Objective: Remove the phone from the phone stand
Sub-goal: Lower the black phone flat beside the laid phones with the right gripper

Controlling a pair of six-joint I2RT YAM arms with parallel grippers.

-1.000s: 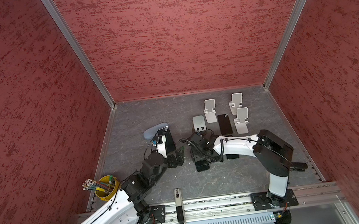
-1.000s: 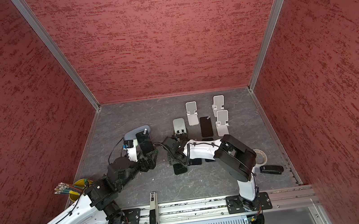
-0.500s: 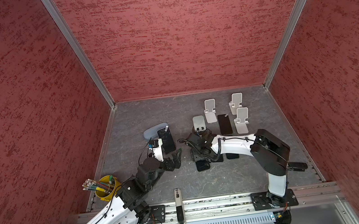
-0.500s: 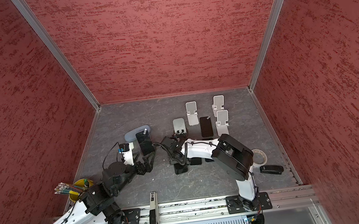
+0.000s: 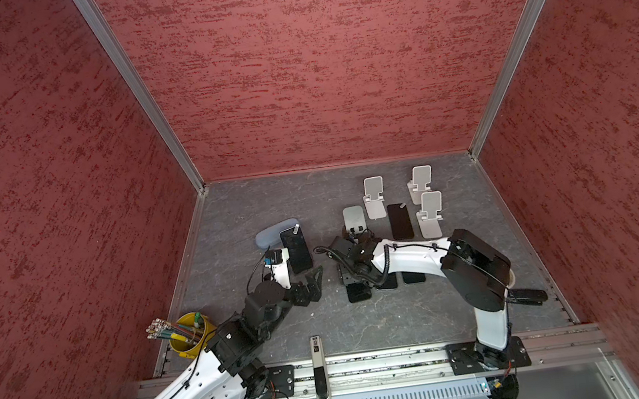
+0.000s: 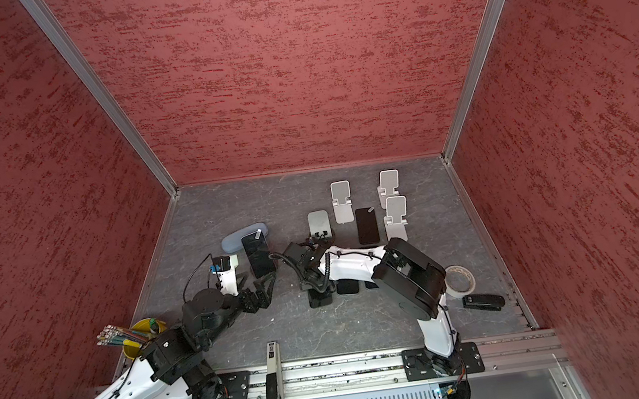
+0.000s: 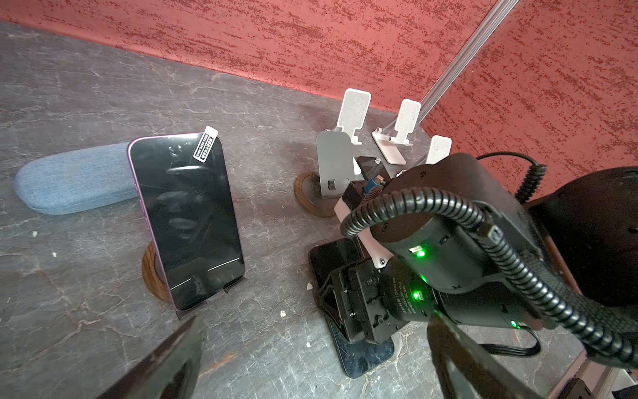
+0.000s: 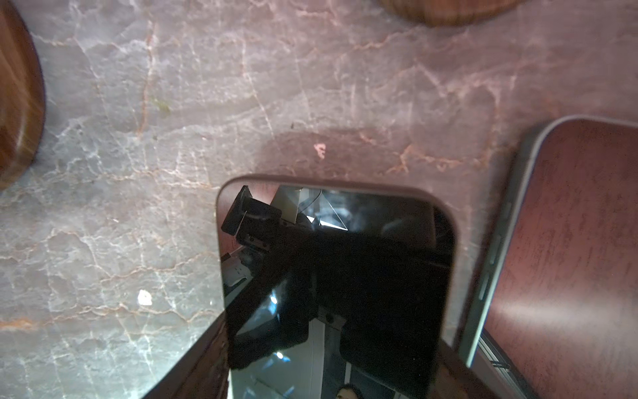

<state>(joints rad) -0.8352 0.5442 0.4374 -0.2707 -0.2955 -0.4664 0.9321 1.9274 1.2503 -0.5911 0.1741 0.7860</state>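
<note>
A purple-edged phone leans upright on a phone stand with a round wooden base. My left gripper hangs open just in front of it, touching nothing. My right gripper is low over the floor, shut on the sides of a black phone that lies flat. Behind it stands an empty grey stand on a wooden base.
A blue fabric case lies behind the purple phone. Three white stands and a flat dark phone sit at the back right. Another phone lies beside the held one. A yellow pen cup, tape roll and stapler stand near the front.
My left arm has barely moved, staying by the purple phone on its stand; its jaws stay wide. The right gripper has barely moved.
</note>
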